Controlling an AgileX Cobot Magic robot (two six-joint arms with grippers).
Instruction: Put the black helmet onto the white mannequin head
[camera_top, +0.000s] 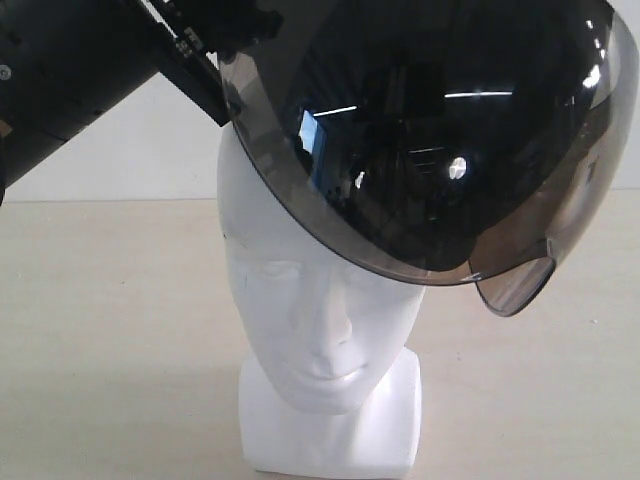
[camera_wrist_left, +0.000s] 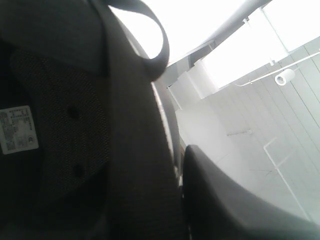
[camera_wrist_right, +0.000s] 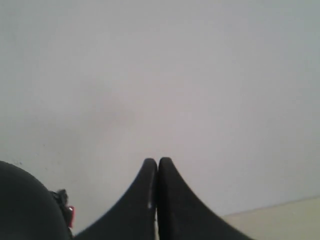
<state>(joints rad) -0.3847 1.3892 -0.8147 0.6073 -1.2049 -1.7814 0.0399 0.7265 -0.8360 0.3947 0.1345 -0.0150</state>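
Observation:
The black helmet (camera_top: 430, 140) hangs tilted over the top of the white mannequin head (camera_top: 320, 320), and its smoky visor covers the forehead while the face below stays bare. My left gripper (camera_top: 205, 60) comes in from the upper left and is shut on the helmet's rim. In the left wrist view the helmet's padded lining (camera_wrist_left: 60, 130) and wall fill the left of the picture, with one finger (camera_wrist_left: 225, 200) outside the shell and a strap loop (camera_wrist_left: 157, 40) hanging. My right gripper (camera_wrist_right: 158, 165) is shut on nothing and faces a plain wall.
The head stands on its blocky neck base (camera_top: 330, 430) on a beige tabletop (camera_top: 100, 330), with a white wall (camera_top: 130, 140) behind it. A dark rounded part (camera_wrist_right: 25, 205) sits at the edge of the right wrist view.

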